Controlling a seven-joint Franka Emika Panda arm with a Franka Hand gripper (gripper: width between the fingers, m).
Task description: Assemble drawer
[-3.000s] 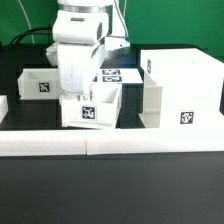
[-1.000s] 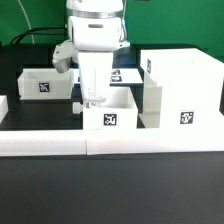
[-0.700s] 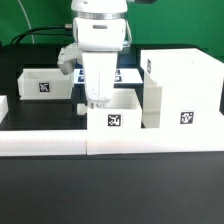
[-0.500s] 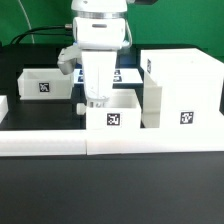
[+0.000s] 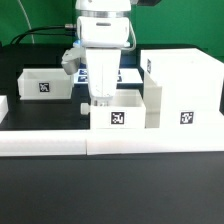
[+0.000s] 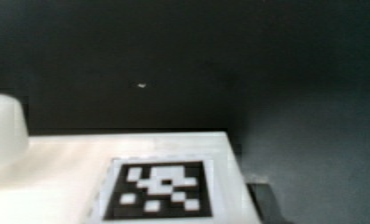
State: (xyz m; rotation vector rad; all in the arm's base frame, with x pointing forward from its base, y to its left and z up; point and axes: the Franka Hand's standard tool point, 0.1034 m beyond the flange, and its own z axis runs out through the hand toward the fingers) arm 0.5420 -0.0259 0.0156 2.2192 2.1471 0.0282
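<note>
"Looking for the tool (image 5: 100,99) in the exterior view, where do you find it?"

"Just above the centre of the dial. The arm comes straight down from 12 o'clock, and the fingers reach down just behind the front wall of the near tray (image 5: 133,118), at the corner toward 9 o'clock."

"Are the fingers apart or together?"

"Close together. They look clamped on the tray, though the contact is small in the picture."

"And the rest of the drawer?"

"The near tray stands upright on the table (image 5: 40,112), its tag (image 5: 118,119) facing the camera. The tall housing (image 5: 185,85) fills the 3 o'clock side and carries a tag (image 5: 186,117) low on its front. The near tray is right up against the housing's 9 o'clock side, and I cannot tell whether they touch. The far tray (image 5: 58,86) is out at 9 o'clock, well apart from the tool."

"Anything else on the table?"

"White border strips (image 5: 110,143) run across toward 6 o'clock, in front of the near tray. The marker board (image 5: 128,74) lies flat behind the tool."

"What about the wrist view?"

"It is blurred. There is a white surface (image 6: 93,150) bearing a square tag (image 6: 161,190), with dark table (image 6: 146,60) beyond it."
</note>
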